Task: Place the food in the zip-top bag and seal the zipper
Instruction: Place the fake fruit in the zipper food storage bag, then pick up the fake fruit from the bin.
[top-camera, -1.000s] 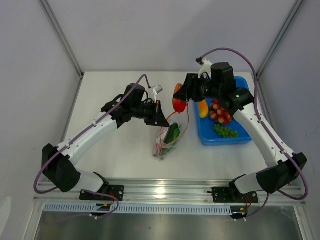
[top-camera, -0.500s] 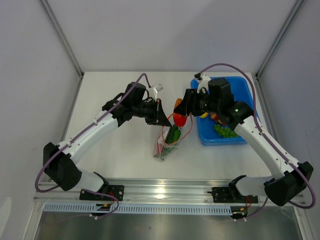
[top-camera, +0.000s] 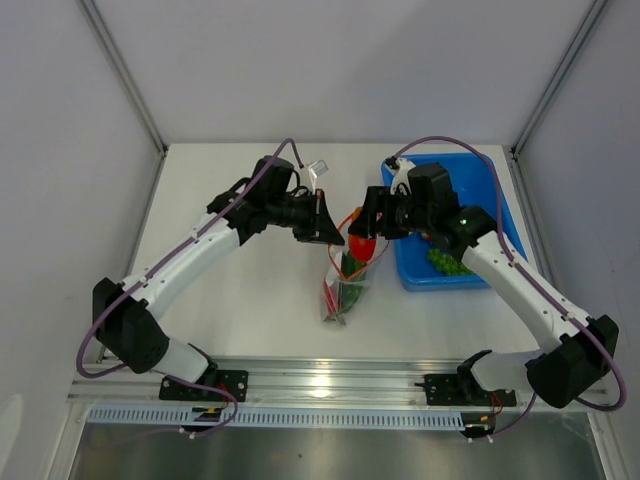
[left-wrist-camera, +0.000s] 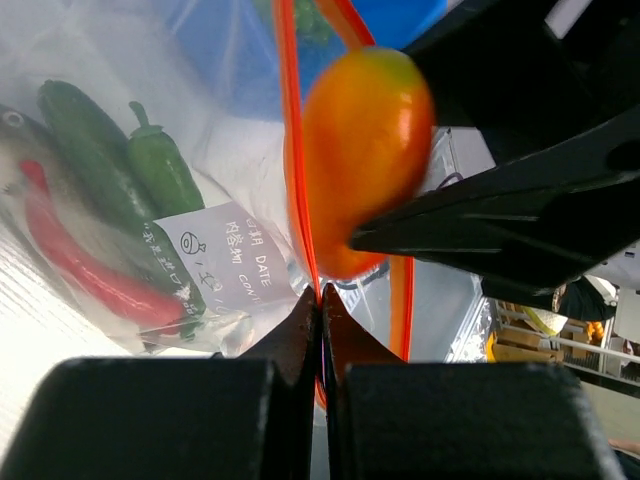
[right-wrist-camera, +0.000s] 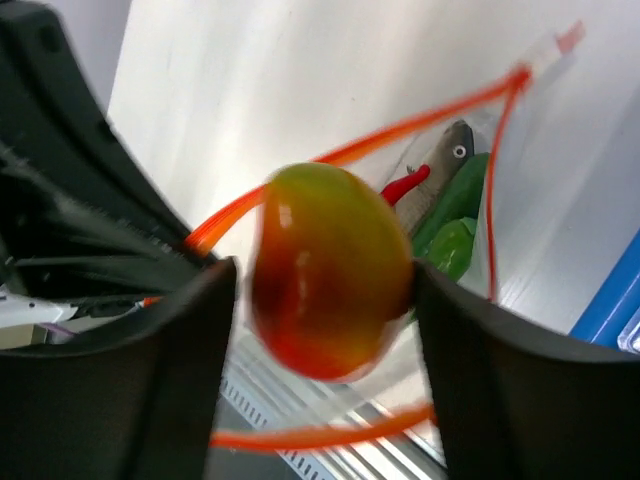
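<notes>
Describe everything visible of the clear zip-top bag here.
Clear, crinkly plastic zip-top bag with an orange-red zipper strip around its open mouth and a white printed label. Its bottom rests on the white table; the left end effector pinches the mouth rim, holding it up. Inside: green cucumber, green chilli, red pepper, grey fish. The right end effector holds a yellow-orange mango at the mouth.

The mouth of the bag (top-camera: 343, 290) at frame centre is crowded: the left gripper (left-wrist-camera: 322, 310) pinches its orange strip (left-wrist-camera: 288, 150), and the right gripper (right-wrist-camera: 325, 300) fills the opening with the mango (left-wrist-camera: 365, 160). The blue tub (top-camera: 450, 283) walls the right. Bare table (top-camera: 250, 300) lies open at lower left.
</notes>
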